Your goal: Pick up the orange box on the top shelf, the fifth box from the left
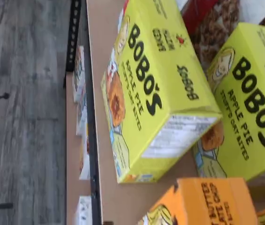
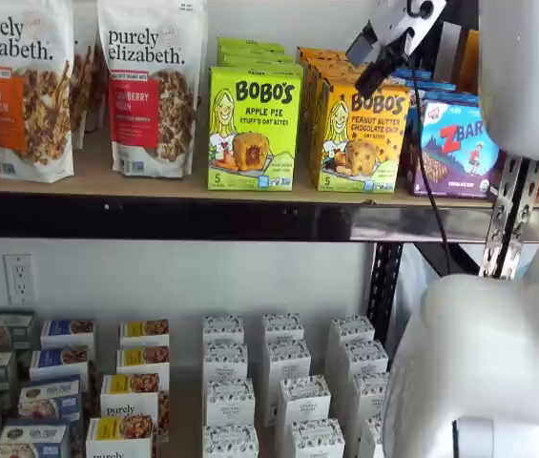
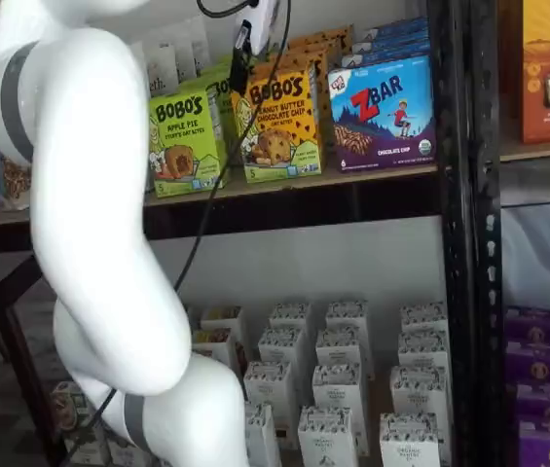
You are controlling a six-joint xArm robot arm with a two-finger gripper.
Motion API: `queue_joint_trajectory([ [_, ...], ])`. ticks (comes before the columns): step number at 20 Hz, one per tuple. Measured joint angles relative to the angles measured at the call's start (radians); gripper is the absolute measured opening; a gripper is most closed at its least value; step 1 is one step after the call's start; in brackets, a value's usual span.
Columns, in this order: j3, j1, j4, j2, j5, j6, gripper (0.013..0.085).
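Orange box (image 2: 360, 135) stands upright at the front edge of the top shelf (image 2: 155, 181). In a shelf view its neighbours sit close at 9 o'clock, the green apple pie box (image 2: 254, 128), and at 3 o'clock, the blue bar box (image 2: 458, 145). More orange cartons are lined up directly behind it. It is untouched, not yet lifted.

Gripper (image 2: 381, 69) hangs above and just in front of the box's top edge, near 12 o'clock of the carton. Black fingers slant down toward 7 o'clock. They are seen side-on, so no gap shows; the jaws stand at their widest and hold nothing.

Risks, as judgement:
- The wrist view is filled mostly by the apple pie box, with only a corner of the orange box (image 1: 202, 201) in sight. If the descent follows that centring, a finger could land on the green carton.
- Tight flanks leave little room for the fingers; a finger could push a neighbour or tip the carton backward.
- The cable (image 2: 431, 162) drapes past the blue box and could snag it.

Arm pose: the white arm (image 3: 90, 224) rises between cameras and shelves, wrist pitched forward over the shelf's front rail.
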Motion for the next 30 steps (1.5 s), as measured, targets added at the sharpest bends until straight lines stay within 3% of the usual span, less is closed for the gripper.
queue_joint_trajectory([
  [5, 0.001, 0.001, -0.026, 0.028, -0.014, -0.022, 0.085],
  [10, -0.012, 0.01, -0.083, 0.061, -0.001, -0.036, 0.085],
  [15, -0.026, 0.0, -0.048, 0.08, 0.027, -0.039, 0.085],
  [18, -0.058, -0.016, -0.002, 0.092, 0.065, -0.028, 0.085],
  [21, -0.058, -0.021, 0.04, 0.08, 0.046, -0.016, 0.085],
  [30, 0.009, 0.01, -0.007, 0.045, -0.091, -0.028, 0.085],
])
